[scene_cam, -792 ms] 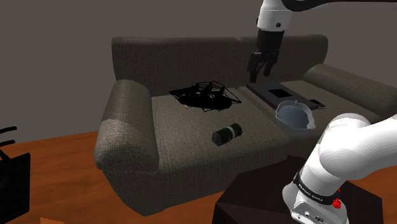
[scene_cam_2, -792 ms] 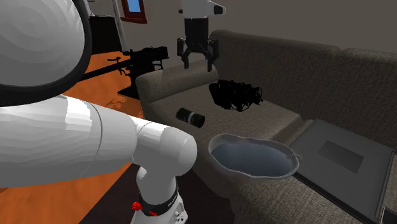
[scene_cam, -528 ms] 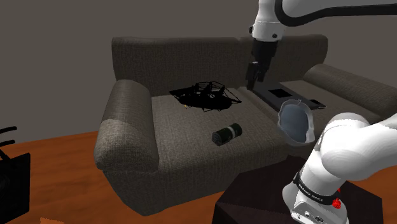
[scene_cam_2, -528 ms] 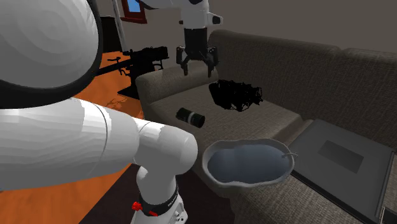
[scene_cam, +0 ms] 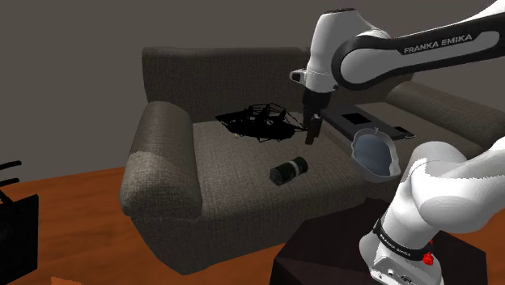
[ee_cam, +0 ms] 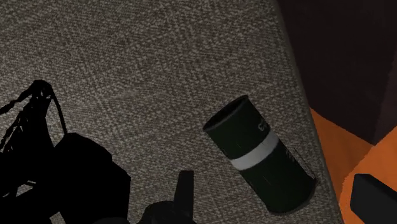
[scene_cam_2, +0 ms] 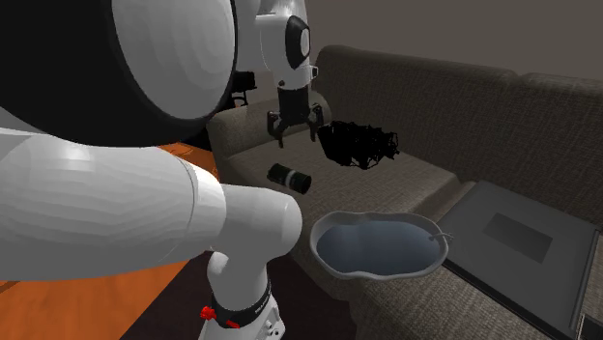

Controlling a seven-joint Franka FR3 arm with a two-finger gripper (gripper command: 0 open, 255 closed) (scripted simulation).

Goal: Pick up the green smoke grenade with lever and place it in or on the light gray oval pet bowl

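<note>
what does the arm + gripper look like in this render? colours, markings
Glossy white arm with dark joint bands; one dark link carries white FRANKA EMIKA lettering. The gripper is all black, with two fingers. Near the base, a black ring bears small white text, with red fittings just below it.

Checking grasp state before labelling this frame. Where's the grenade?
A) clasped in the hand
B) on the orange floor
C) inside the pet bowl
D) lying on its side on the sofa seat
D: the dark green grenade lies on its side on the sofa seat. The open hand hovers above it without touching, and the pet bowl sits apart from it at the cushion's edge.
</note>
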